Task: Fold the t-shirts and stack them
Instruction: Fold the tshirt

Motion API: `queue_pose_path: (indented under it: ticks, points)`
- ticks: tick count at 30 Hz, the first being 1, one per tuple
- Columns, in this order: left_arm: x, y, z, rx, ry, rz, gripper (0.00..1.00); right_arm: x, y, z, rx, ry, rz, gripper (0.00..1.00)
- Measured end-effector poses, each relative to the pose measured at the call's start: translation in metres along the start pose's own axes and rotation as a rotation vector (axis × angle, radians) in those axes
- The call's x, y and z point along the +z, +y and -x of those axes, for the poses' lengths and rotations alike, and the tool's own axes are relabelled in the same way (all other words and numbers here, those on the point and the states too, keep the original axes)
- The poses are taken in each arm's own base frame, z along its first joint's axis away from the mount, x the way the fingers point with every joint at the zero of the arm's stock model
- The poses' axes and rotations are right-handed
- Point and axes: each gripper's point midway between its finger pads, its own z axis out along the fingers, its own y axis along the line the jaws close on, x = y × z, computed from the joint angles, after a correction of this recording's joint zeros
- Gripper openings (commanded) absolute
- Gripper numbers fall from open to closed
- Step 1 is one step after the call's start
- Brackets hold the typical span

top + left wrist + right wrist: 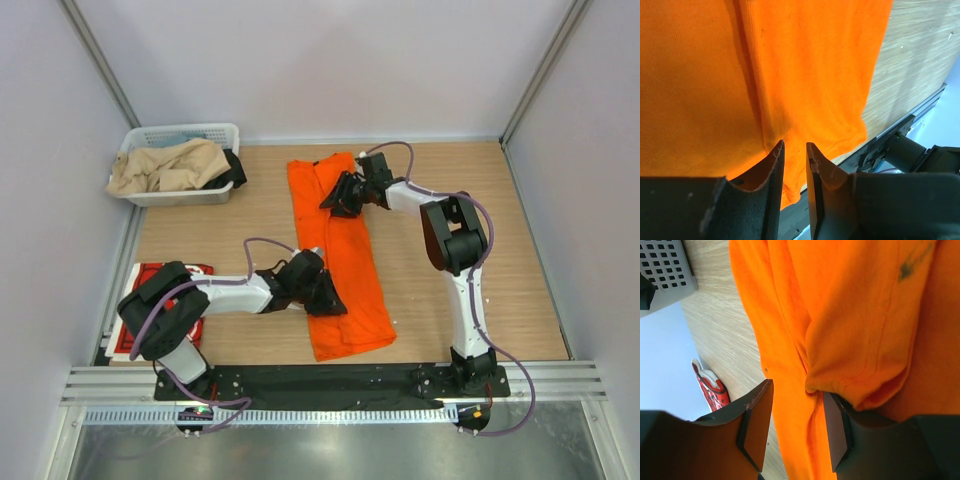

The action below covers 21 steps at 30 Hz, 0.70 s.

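Note:
The orange t-shirt [352,280] lies as a long lengthwise-folded strip down the middle of the table. My left gripper [330,297] sits low at the strip's left edge near its near end. In the left wrist view the jaws [794,143] stand a narrow gap apart over the cloth [805,65], and nothing clearly fills the gap. My right gripper [337,200] is at the strip's far part. It [798,387] is open, with a fold of orange cloth [850,305] draped over one finger. The red t-shirt [198,271] lies folded at the near left, partly under my left arm.
A white slatted basket [180,135] with beige cloth [170,165] stands at the back left and shows in the right wrist view [665,265]. A black mounting rail [330,385] runs along the near edge. Walls close in on both sides and the back.

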Motion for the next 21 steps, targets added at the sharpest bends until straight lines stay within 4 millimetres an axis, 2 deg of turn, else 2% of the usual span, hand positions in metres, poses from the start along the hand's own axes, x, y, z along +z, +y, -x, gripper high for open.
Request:
queue_pose_path:
  ticks: [5,14,21]
  points:
    - [0.002,0.002,-0.002,-0.002,0.009,0.003,0.24,-0.003,0.001,-0.002,0.017,0.001,-0.001,0.47]
    - [0.002,0.002,-0.003,-0.003,0.017,0.003,0.24,0.002,0.007,0.004,0.182,-0.041,0.069,0.33]
    - [0.002,0.004,-0.004,-0.003,0.019,0.006,0.25,0.001,0.012,0.008,0.217,-0.054,0.088,0.46]
